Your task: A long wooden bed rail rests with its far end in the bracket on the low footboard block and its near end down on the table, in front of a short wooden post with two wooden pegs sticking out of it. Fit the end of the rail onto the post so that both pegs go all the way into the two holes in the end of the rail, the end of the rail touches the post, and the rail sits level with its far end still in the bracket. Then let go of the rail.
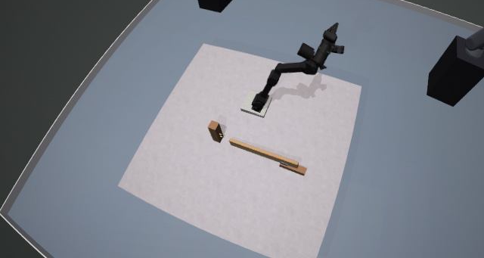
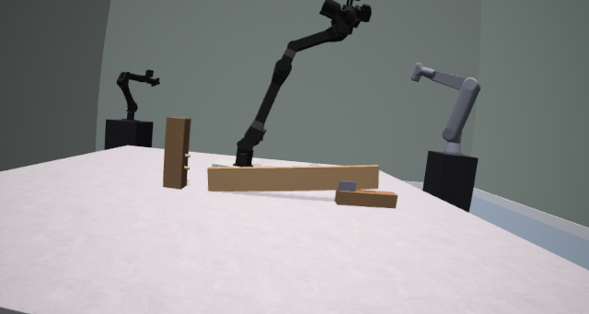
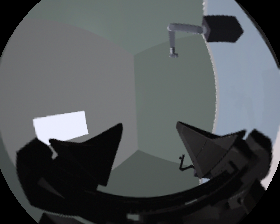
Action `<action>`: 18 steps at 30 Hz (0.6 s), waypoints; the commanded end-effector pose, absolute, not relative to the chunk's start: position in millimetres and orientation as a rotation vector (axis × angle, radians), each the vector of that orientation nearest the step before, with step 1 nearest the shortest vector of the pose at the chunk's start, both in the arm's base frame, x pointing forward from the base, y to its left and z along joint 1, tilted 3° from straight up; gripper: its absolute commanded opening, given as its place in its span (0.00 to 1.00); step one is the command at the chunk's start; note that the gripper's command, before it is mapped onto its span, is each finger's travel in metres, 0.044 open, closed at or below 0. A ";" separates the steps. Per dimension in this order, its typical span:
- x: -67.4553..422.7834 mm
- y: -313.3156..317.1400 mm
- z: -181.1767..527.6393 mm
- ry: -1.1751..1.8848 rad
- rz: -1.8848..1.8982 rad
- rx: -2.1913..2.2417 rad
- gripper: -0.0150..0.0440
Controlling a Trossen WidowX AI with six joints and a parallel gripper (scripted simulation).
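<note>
The rail (image 2: 293,178) lies on the bench (image 2: 184,250) just beside the post (image 2: 177,152), a small gap between its near end and the two pegs (image 2: 186,161). Its far end sits at the footboard block (image 2: 365,198). The gripper (image 1: 333,28) is high, far behind the post, opened wide and holding nothing.

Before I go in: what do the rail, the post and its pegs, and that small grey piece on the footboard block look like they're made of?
Rail: light tan wood, matte, no visible grain. Post: darker brown wood, also matte. Pegs: pale, likely light wood dowels; too small to be sure. Bracket: flat grey, possibly metal or plastic. Footboard block: warmer orange-brown wood.
</note>
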State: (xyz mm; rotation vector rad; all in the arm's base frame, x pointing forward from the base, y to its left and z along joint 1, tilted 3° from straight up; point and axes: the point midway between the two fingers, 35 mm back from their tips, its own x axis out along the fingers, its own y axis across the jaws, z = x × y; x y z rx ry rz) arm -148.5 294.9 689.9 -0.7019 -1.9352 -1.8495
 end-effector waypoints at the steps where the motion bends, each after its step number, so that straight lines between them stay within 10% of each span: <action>1: -147.1 297.3 689.0 -1.944 -1.845 -0.710 0.98; 18: 2.1 439.4 605.9 -1.885 -2.443 -1.622 1.00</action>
